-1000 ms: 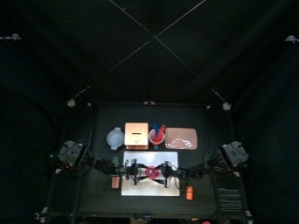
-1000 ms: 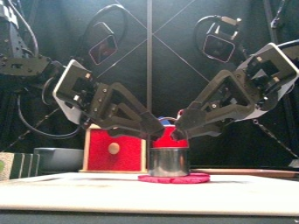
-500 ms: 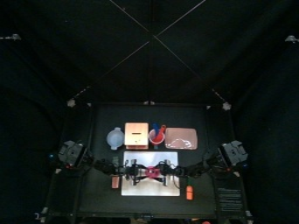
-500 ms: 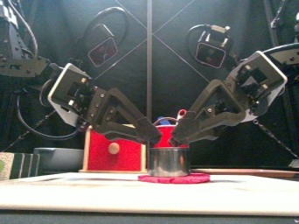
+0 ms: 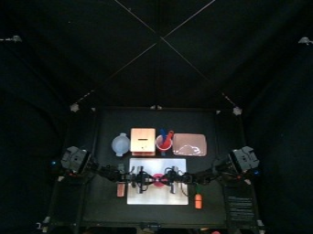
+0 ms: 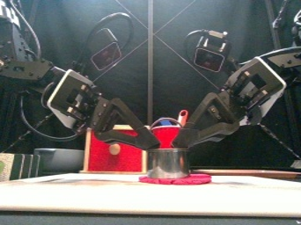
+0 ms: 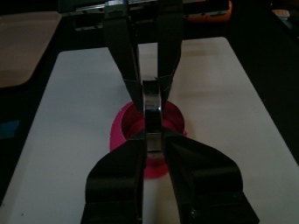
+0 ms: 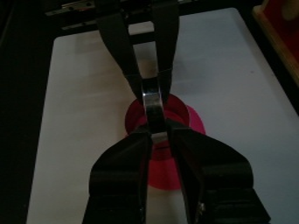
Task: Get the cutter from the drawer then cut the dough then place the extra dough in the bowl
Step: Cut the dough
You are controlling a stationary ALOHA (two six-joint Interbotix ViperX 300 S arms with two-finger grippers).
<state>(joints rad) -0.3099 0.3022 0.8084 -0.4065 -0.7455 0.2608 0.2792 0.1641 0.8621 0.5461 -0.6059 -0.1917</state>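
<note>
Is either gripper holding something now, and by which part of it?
Both the left gripper and the right gripper appear shut on the metal cutter at its top, from opposite sides. Whether they grip rim or wire handle cannot be told.

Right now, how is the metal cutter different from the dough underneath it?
The metal cutter stands tall like a can; the pink dough lies flat like a pancake. The cutter is shiny grey, the dough pink. The cutter is narrower, so the dough sticks out around its bottom. Both are round and sit on the white cutting board.
</note>
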